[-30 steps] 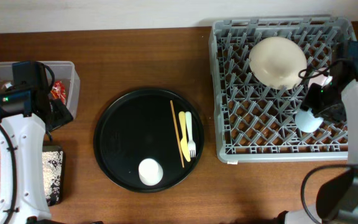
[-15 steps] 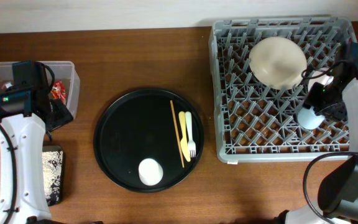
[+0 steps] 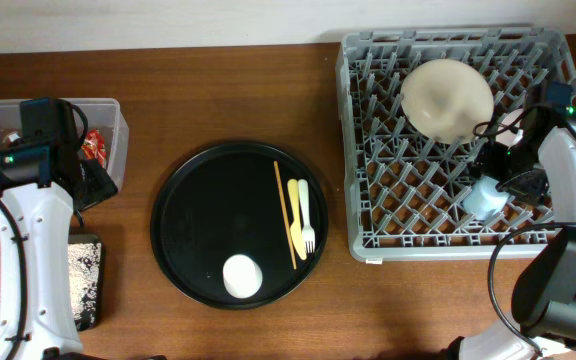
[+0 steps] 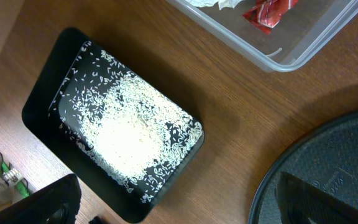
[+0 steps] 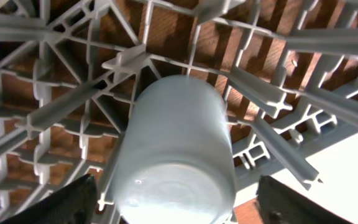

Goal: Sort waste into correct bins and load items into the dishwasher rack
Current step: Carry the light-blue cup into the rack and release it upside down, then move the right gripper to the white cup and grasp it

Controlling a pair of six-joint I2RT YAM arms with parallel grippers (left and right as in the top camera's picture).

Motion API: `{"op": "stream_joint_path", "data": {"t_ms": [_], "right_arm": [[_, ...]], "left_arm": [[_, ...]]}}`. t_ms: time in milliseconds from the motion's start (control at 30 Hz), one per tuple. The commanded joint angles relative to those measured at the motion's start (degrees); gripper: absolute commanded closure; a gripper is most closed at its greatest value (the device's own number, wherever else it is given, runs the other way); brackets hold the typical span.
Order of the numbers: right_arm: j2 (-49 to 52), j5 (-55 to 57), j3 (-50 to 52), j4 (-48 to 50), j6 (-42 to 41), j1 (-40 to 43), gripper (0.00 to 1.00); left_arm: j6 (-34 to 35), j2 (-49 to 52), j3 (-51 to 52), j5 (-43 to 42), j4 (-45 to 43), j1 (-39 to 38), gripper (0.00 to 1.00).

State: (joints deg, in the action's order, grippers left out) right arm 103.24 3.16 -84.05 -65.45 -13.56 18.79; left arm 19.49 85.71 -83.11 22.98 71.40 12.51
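Step in hand: loading the large square grey pegged dishwasher rack (image 3: 368,150). The light-blue plastic cup (image 5: 173,155) sits mouth-down among the pegs in the rack's near right part. The large cream bowl (image 3: 446,97) lies inverted toward the far side.

The right gripper (image 5: 182,199) straddles the cup from above. Its fingers stand apart, with a gap showing on at least one side, so the cup appears set down rather than held. The right arm reaches in from the right edge, wrist bent down over the rack.

The left gripper (image 4: 179,186) hangs over the table at the left, fingers wide apart and empty. Below it are the clear rectangular plastic tub (image 4: 303,43), holding a small red crinkled wrapper (image 4: 269,12), and the shallow black rectangular tray (image 4: 61,87), strewn with white rice-like grains (image 4: 129,137).

Judgement: the next move calls for lifting the right gripper straight up, clear of the pegs. It should then cross to the large round black tray (image 3: 198,220), where a white cup (image 3: 241,276), yellow and cream forks (image 3: 304,215) and thin orange sticks (image 3: 284,210) wait.
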Motion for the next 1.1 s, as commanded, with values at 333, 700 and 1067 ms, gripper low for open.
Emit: {"op": "stream_joint_path", "data": {"t_ms": [333,700,1067], "right_arm": [[-2.5,-18.5,-25.0,-24.5,10.4,-10.8,0.1],[-2.0,-19.1,-14.4,-9.4,5.5,-66.5,0.02],[0.6,-7.3,-0.7,14.4,-8.3,-77.0,0.02]], "left_arm": [[0.1,-0.4,-0.4,0.6,0.1,0.1,0.01],[0.1,-0.4,-0.4,0.6,0.1,0.1,0.01],[0.1,-0.4,-0.4,0.6,0.0,0.1,0.01]]}}
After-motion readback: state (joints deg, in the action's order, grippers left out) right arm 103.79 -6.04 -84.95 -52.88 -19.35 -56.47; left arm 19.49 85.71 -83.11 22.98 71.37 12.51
